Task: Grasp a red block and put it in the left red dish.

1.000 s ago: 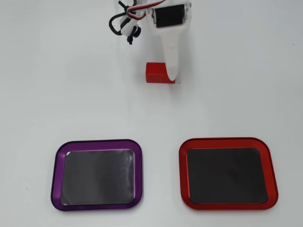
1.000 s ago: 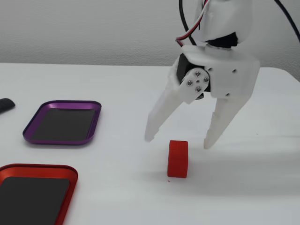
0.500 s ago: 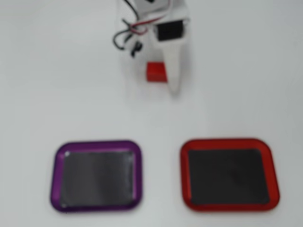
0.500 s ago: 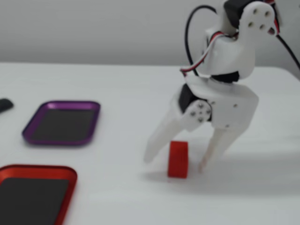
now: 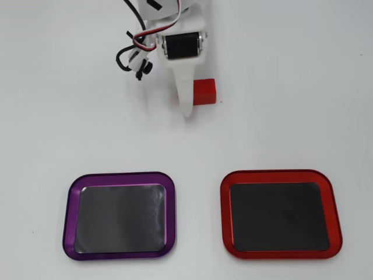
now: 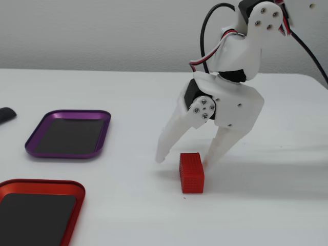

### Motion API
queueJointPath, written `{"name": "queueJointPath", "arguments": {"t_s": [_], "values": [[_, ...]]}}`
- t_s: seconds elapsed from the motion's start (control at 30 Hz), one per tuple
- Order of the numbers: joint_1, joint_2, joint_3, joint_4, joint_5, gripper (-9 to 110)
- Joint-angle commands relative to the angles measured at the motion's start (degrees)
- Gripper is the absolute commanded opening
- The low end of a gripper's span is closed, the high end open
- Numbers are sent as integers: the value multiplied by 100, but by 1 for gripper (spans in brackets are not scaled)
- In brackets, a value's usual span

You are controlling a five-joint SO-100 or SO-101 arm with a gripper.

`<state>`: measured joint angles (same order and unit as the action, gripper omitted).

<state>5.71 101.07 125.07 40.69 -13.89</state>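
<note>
The red block [image 5: 204, 92] [image 6: 191, 172] lies on the white table, its studded face turned toward the fixed camera. My gripper [image 5: 186, 96] [image 6: 184, 161] is open and reaches down to the table around the block. In the fixed view its fingertips straddle the block's width. From overhead the block shows at the right side of the white finger [image 5: 185, 102], between the jaws. The red dish [image 5: 278, 213] [image 6: 36, 212] is empty; it is lower right overhead and lower left in the fixed view.
A purple-rimmed tray [image 5: 119, 214] [image 6: 69, 133] with a black inside lies beside the red dish. A dark object [image 6: 5, 114] pokes in at the fixed view's left edge. The arm's cables [image 5: 135, 53] loop above the gripper.
The gripper came down to the table and shifted left in the overhead view. The block turned and now lies to the right of the finger instead of left of it.
</note>
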Motion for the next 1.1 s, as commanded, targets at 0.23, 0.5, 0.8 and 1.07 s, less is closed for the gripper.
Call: {"name": "queueJointPath", "arguments": {"t_s": [0.23, 0.5, 0.8, 1.07], "values": [[-44, 53, 9, 26, -114, 2], [-62, 264, -62, 272, -70, 0], [-668, 3067, -44, 1468, -53, 0], [-1494, 6179, 923, 545, 88, 0]]}}
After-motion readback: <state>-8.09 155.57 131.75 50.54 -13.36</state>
